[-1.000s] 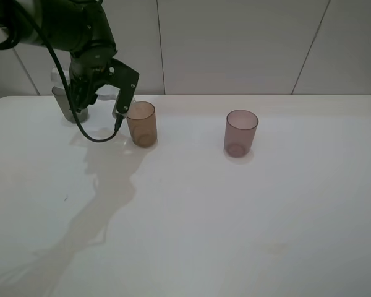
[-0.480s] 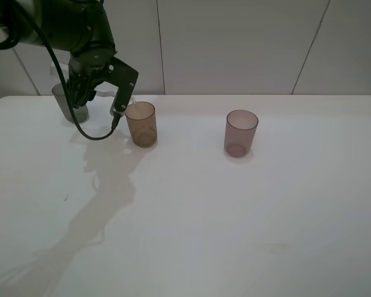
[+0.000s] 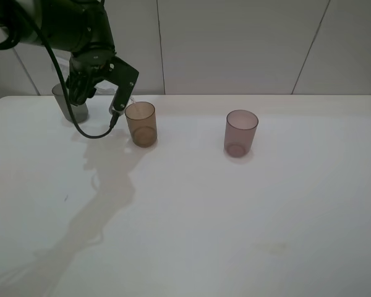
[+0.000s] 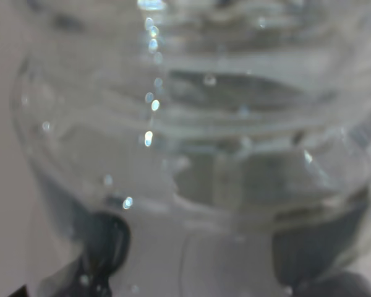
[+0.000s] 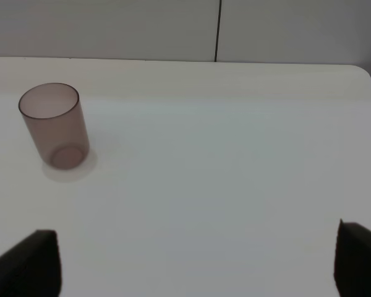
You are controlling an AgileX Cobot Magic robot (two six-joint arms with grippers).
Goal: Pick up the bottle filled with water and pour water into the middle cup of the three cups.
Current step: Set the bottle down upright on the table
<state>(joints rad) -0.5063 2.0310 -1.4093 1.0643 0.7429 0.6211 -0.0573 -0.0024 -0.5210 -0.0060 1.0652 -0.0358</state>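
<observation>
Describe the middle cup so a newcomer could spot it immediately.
Start at the white table and scan its far side. The middle cup stands between the smoky grey cup and the mauve cup. It alone is amber-brown.

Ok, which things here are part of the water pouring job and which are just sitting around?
In use: bottle, left pincer gripping it, amber middle cup.
Idle: grey cup, mauve cup, open right pincer.
</observation>
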